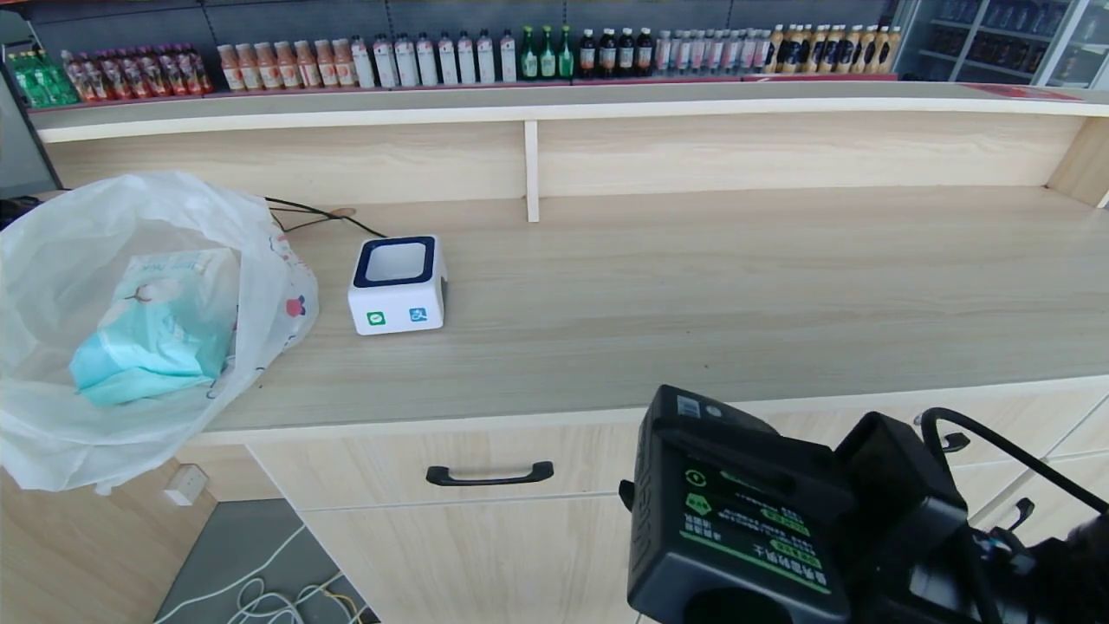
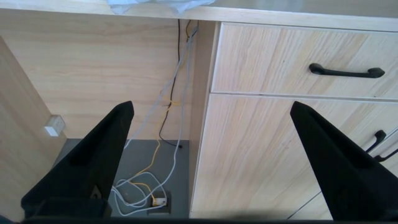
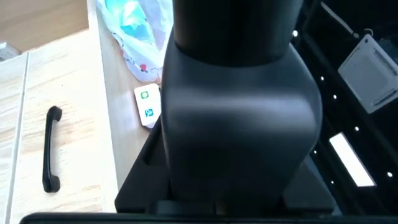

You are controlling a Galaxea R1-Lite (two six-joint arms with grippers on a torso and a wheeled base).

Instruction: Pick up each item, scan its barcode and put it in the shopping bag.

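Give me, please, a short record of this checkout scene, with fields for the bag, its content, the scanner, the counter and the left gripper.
shopping bag: open, at the counter's left end, partly hanging over the edge
content: one teal and white pack
scanner: white box with dark blue rim, just right of the bag
counter: light wood, with a drawer below
left gripper: open, holding nothing, below the counter top

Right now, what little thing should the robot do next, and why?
Probably bring the black item in the right gripper to the scanner, to scan its barcode. The other item I can see, the teal pack, already lies inside the shopping bag, beside the scanner. The left gripper is open with nothing between its fingers, low down in front of the drawers.
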